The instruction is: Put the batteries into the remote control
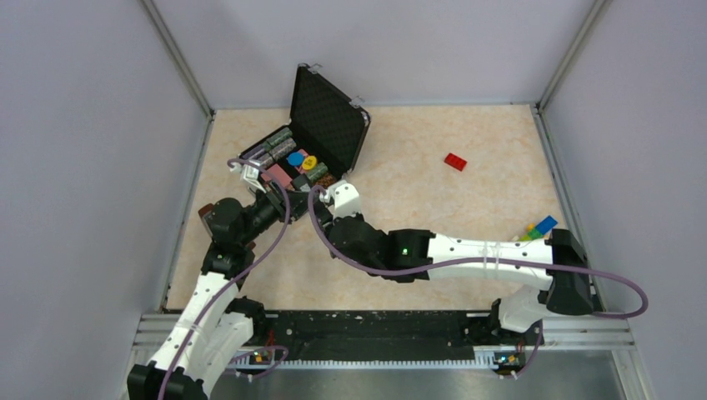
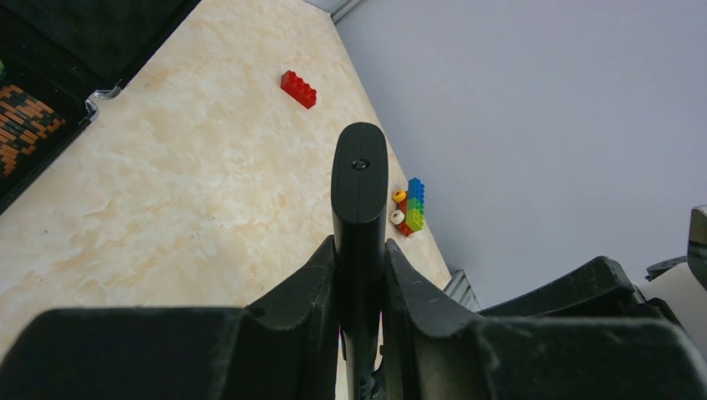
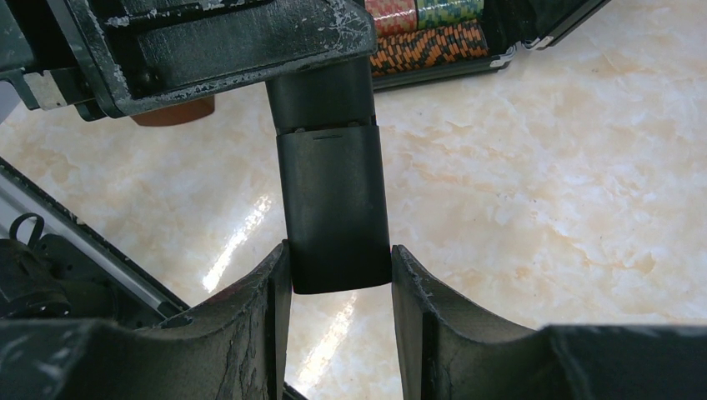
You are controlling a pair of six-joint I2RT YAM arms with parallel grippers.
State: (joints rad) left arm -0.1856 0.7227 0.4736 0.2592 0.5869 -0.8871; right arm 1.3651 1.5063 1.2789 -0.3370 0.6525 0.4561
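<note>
Toward the left-centre of the beige marbled counter (image 1: 433, 200), just in front of the open black foam-lined case (image 1: 329, 117), we note both wrists close together. Left wrist view: the left hand (image 2: 359, 250) is clamped on the slim black rectangular remote control (image 2: 358, 192), with one dark finger pressed on each long side. The bar stands out past the fingertips, held clear of the counter, and its rounded end carries a small round mark and points toward the back of the counter. Right wrist view: the same bar comes down out of the left hand at the top of the frame, and its free end sits between the fingers (image 3: 267, 308) of the right hand (image 3: 340, 254). Both fingers touch its sides, so we log the right hand as closed on that end. A fine seam crosses the bar's smooth face just below the left hand's grip. Striped poker-chip stacks (image 3: 425, 46) lie in the case behind the bar. One red toy brick (image 1: 454, 161) lies alone on the far right part of the counter, well apart from both hands. A cluster of coloured toy bricks (image 1: 542, 225) sits near the right wall, beside the right arm's elbow.
</note>
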